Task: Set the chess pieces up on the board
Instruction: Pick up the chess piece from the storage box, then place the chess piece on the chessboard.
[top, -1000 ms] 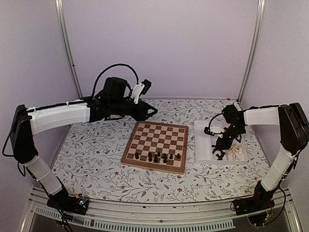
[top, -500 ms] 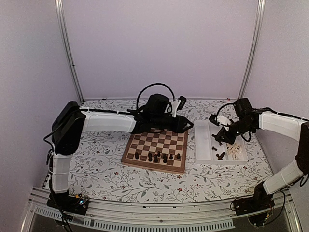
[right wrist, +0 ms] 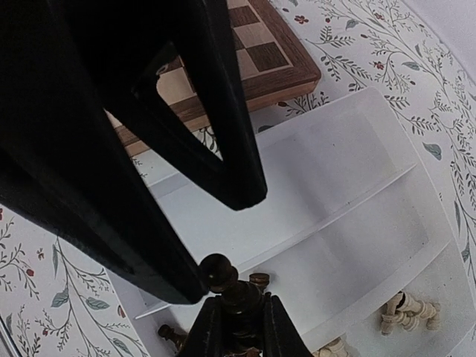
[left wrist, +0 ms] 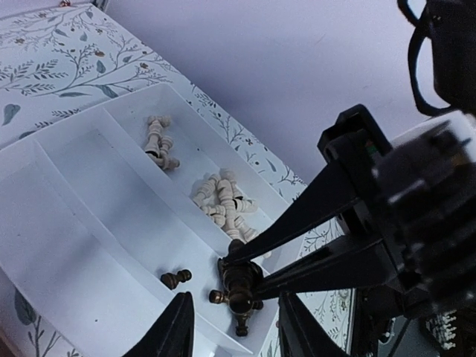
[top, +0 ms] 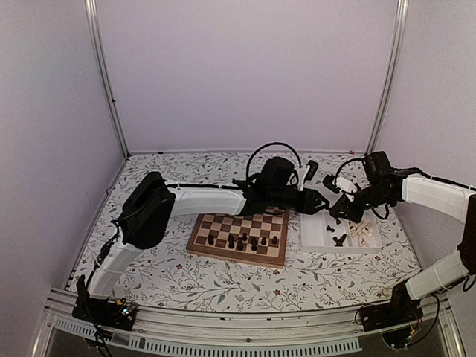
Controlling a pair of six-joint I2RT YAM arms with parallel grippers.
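Dark piece (right wrist: 220, 272) is clamped in the right gripper (right wrist: 238, 312) over the white tray (left wrist: 97, 193). Only the wrist views show this grip. The left gripper (left wrist: 234, 331) is partly open, holding nothing. The top view shows the board (top: 223, 227) on the tabletop (top: 163, 275) beside the tray, with other dark pieces (top: 242, 241) on it.

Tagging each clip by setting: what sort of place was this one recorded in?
Most likely a lab robot cell, not a home: bare pale walls framed by aluminium posts, a metal mounting rail along the near edge of the floral-patterned table, and a staged wooden chessboard beside a white compartment tray.
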